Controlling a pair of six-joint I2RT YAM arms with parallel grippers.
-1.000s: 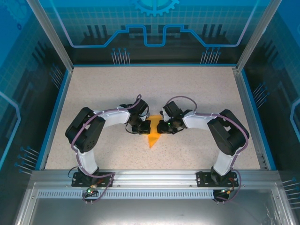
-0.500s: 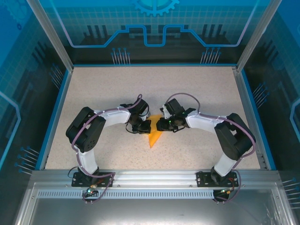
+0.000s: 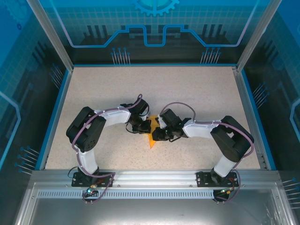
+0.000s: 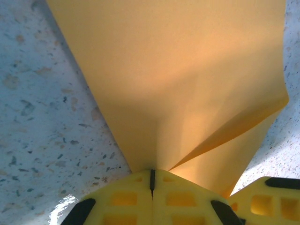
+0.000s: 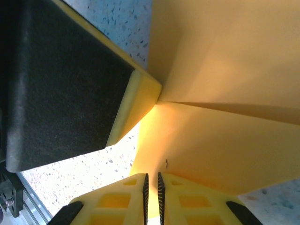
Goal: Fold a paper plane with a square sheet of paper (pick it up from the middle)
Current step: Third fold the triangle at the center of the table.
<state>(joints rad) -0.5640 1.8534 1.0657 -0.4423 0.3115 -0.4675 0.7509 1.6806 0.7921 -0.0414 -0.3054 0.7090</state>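
Speckled beige table [image 3: 201, 89]; creased orange paper [image 3: 151, 139] mid-table.

1. No words, numbers or brand names can be read in any of the views.
2. The only sign is a blue gear emblem [image 3: 154, 4], at the top middle of the far wall panel [image 3: 154, 26]; it carries no lettering.

We see our right end effector [image 5: 152, 192] partly open over the lower edge of the creased orange paper [image 5: 225, 56]; a black-padded finger [image 5: 70, 84] touches the paper's left edge, over the speckled desk [image 5: 117, 18]
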